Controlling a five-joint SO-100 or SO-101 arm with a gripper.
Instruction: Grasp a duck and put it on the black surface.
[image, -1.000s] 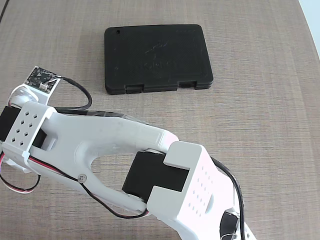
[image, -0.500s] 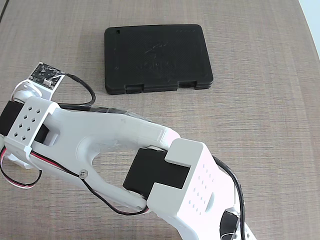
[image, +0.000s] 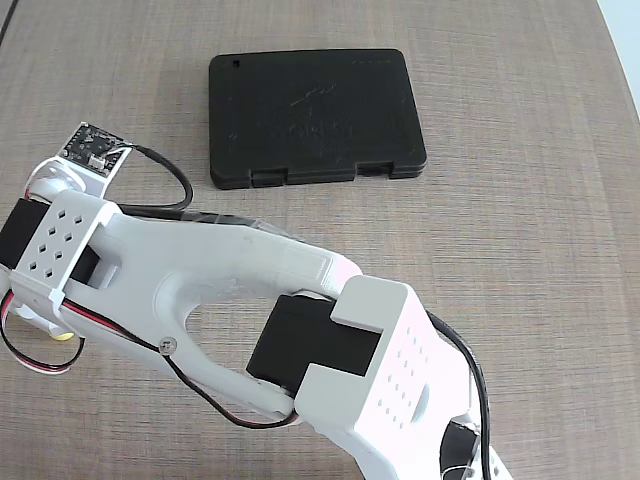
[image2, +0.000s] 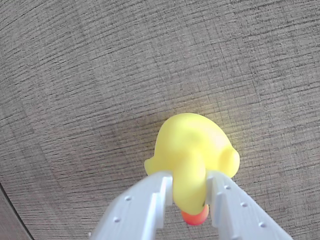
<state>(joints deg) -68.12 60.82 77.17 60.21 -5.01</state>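
Bench (image: 560, 250): wood grain, bare but for the slab (image: 315, 118), which lies flat near the far edge and close beside the arm (image: 230, 275). Arm reaches low toward the bench's left edge, we judge to work at bench level. In the wrist view we see the gripper (image2: 190, 192) clenched on the duck (image2: 192, 155), fingers pinching its narrow part, beak between them. A yellow sliver shows under the arm in the fixed view. Lifted or not, we cannot tell.

White printed arm (image: 230, 270) with perforated brackets, black servo blocks (image: 310, 345), red and black cables (image: 40, 350), small circuit board (image: 90, 147) upper left.
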